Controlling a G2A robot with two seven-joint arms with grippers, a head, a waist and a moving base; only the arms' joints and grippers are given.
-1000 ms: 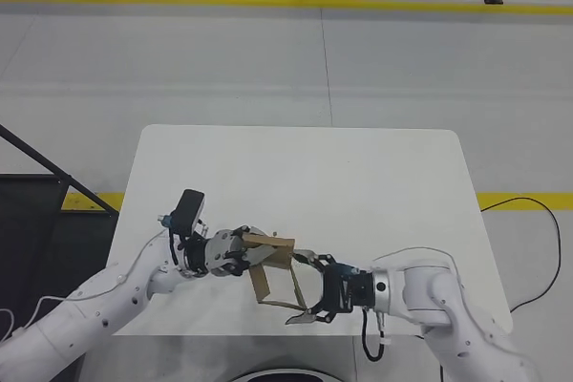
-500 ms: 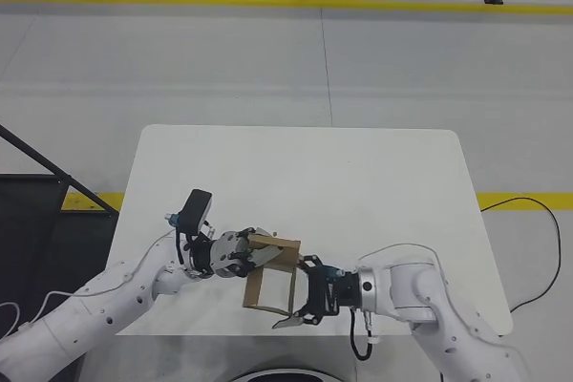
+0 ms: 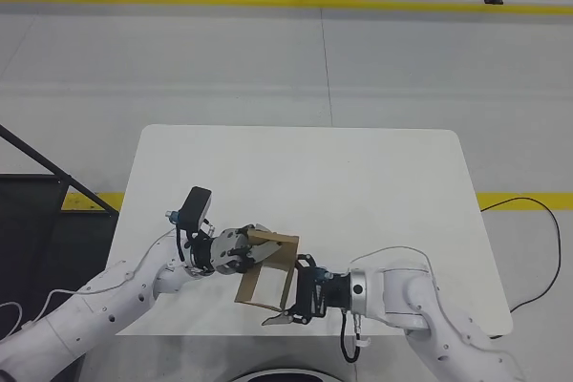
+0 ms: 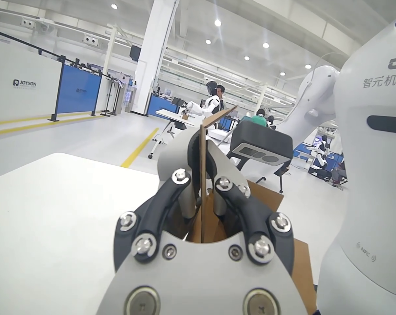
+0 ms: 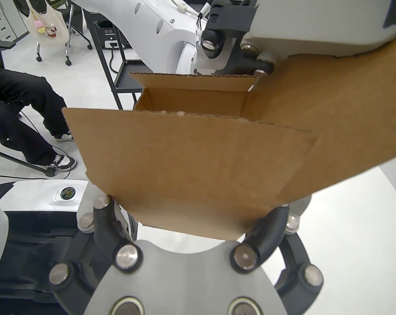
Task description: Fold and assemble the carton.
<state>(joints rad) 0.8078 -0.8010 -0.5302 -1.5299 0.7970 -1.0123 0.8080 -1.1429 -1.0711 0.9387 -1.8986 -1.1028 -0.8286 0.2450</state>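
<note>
A brown cardboard carton (image 3: 277, 250) is held up as an open sleeve over the near part of the white table (image 3: 382, 191). My left gripper (image 3: 251, 244) is shut on one thin upright panel of the carton (image 4: 203, 139), pinching it edge-on. My right gripper (image 3: 288, 289) is open at the carton's other side, its fingers spread wide to either side of a lower flap (image 5: 191, 165). In the right wrist view the carton's hollow inside (image 5: 198, 99) shows only partly above a broad flap, with the left gripper (image 5: 237, 60) clamped on its far wall.
The table's near edge (image 3: 267, 334) lies just below both grippers. Bare tabletop stretches away behind and to the right of the carton. A black frame (image 3: 19, 220) stands beside the table's left side.
My right gripper has moved left, closer to the carton. The carton has swung from a skewed, half-flat shape into a squarer open sleeve and shifted slightly left. The left gripper kept its hold.
</note>
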